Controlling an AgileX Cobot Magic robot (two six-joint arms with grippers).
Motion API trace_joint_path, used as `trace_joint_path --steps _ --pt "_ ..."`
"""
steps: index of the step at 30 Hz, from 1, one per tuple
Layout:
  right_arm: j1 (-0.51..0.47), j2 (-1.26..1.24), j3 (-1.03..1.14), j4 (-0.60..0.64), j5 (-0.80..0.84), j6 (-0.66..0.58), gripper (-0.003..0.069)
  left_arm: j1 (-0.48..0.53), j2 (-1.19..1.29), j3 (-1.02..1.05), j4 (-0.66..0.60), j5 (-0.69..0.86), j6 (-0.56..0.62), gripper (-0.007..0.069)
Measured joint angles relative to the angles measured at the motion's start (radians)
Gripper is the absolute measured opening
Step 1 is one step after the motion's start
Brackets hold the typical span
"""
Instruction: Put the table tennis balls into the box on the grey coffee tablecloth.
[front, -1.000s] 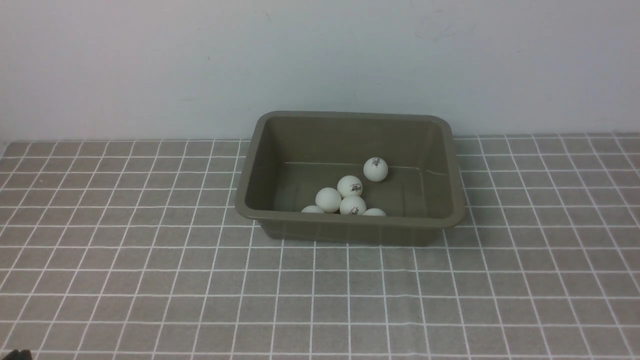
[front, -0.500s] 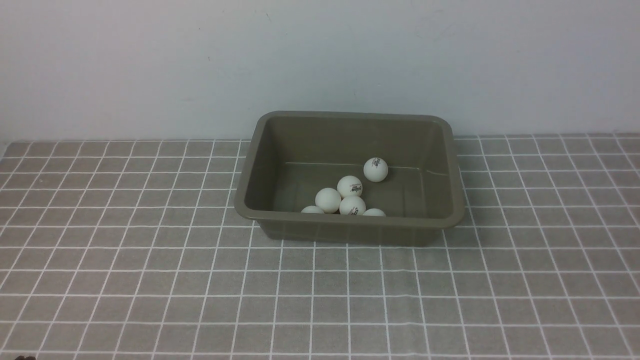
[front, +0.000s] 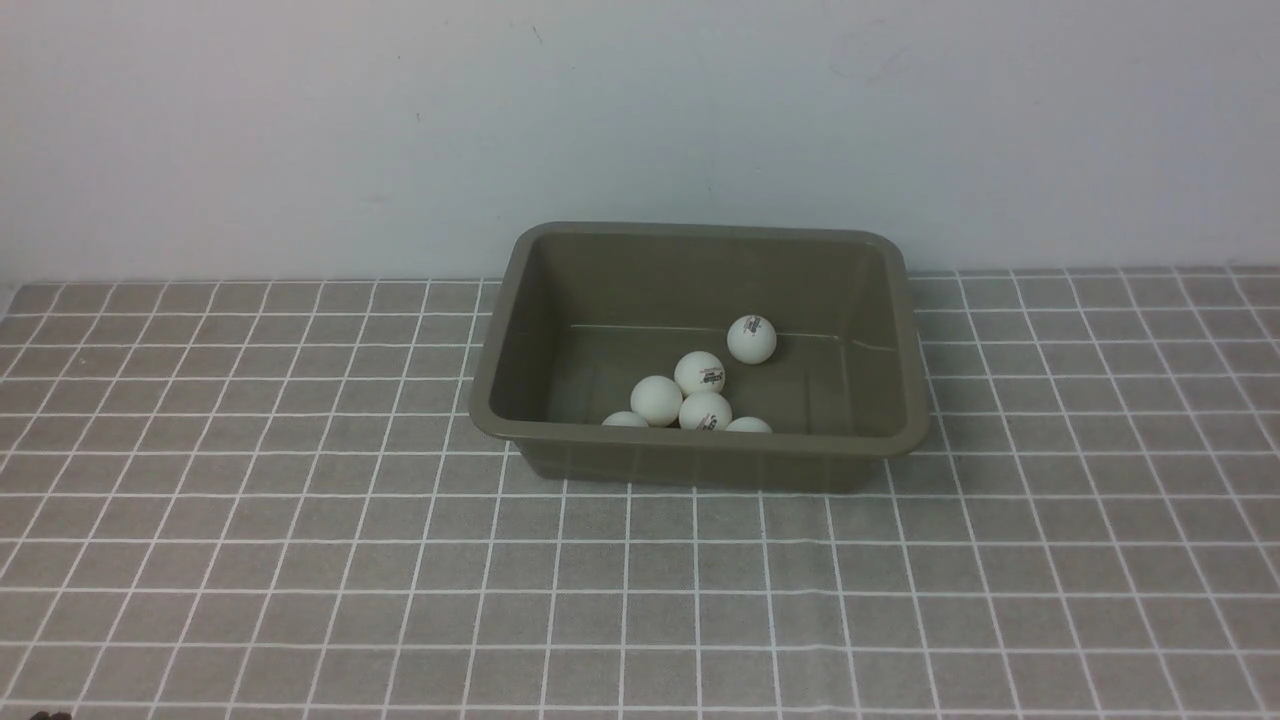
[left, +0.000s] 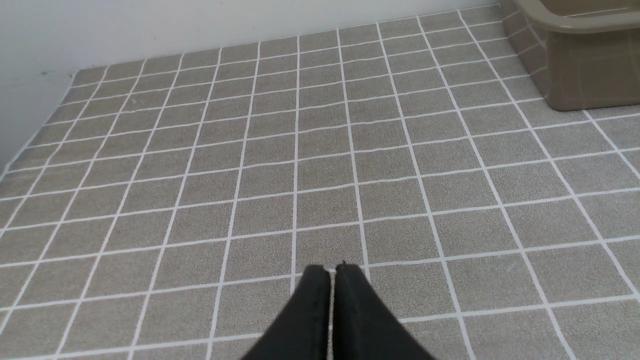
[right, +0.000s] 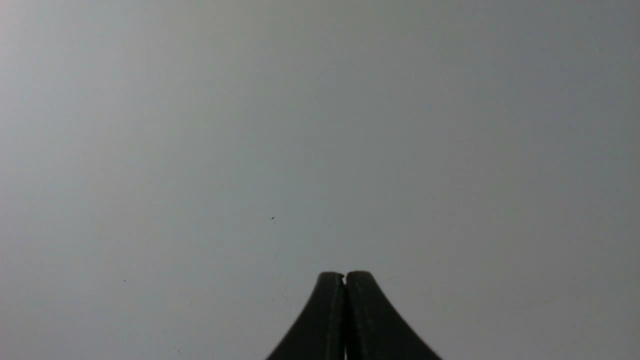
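Task looks done: six balls (front: 705, 392) sit in the box (front: 700, 442) on the cloth (front: 300, 560), none left outside that I see. My left gripper (left: 330, 270) hangs over bare cloth, jaws pressed together, empty. My right gripper (right: 345, 274) faces a blank wall, also closed, empty. Next: nothing to grab, just park.
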Motion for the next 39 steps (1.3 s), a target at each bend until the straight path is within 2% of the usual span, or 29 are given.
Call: trace_joint_path --steps 5,8,10,11,13,15,16,17,18,21,26,28,32,34,39 --pt "0.0 0.0 0.0 0.002 0.004 -0.011 -0.0015 0.0 0.0 0.0 0.0 0.0 0.0 -0.0005" --pt "0.0 0.0 -0.002 0.079 0.024 -0.084 -0.0015 0.0 0.0 0.0 0.0 0.0 0.0 -0.0005" --pt "0.0 0.0 -0.002 0.259 0.031 -0.244 -0.0015 0.0 0.0 0.0 0.0 0.0 0.0 -0.0005" --pt "0.0 0.0 -0.002 0.259 0.032 -0.264 -0.0015 0.0 0.0 0.0 0.0 0.0 0.0 -0.0005" --pt "0.0 0.0 -0.002 0.514 0.044 -0.539 -0.0015 0.0 0.0 0.0 0.0 0.0 0.0 -0.0005" --pt "0.0 0.0 -0.002 0.703 0.051 -0.764 -0.0015 0.0 0.0 0.0 0.0 0.0 0.0 -0.0005" --pt "0.0 0.0 -0.001 0.845 0.051 -0.939 -0.0015 0.0 0.0 0.0 0.0 0.0 0.0 -0.0005" --pt "0.0 0.0 0.0 0.917 0.047 -1.028 -0.0015 0.0 0.0 0.0 0.0 0.0 0.0 -0.0005" --pt "0.0 0.0 0.0 0.93 0.047 -1.028 -0.0015 0.0 0.0 0.0 0.0 0.0 0.0 -0.0005" --pt "0.0 0.0 0.008 1.062 0.028 -1.205 -0.0015 0.0 0.0 0.0 0.0 0.0 0.0 -0.0005" --pt "-0.022 0.0 0.093 1.113 -0.025 -1.282 -0.0015 0.0 0.0 0.0 0.0 0.0 0.0 -0.0005" --pt "-0.085 0.0 0.143 1.112 -0.055 -1.286 -0.0015 0.0 0.0 0.0 0.0 0.0 0.0 -0.0005" --pt "-0.336 0.0 0.308 1.111 -0.084 -1.287 -0.0015 0.0 0.0 0.0 0.0 0.0 0.0 -0.0005" --pt "-0.41 0.0 0.401 1.103 -0.084 -1.287 -0.0015 0.0 0.0 0.0 0.0 0.0 0.0 -0.0005" --pt "-0.455 0.001 0.483 1.082 -0.05 -1.29 -0.0015 0.0 0.0 0.0 0.0 0.0 0.0 -0.0005"
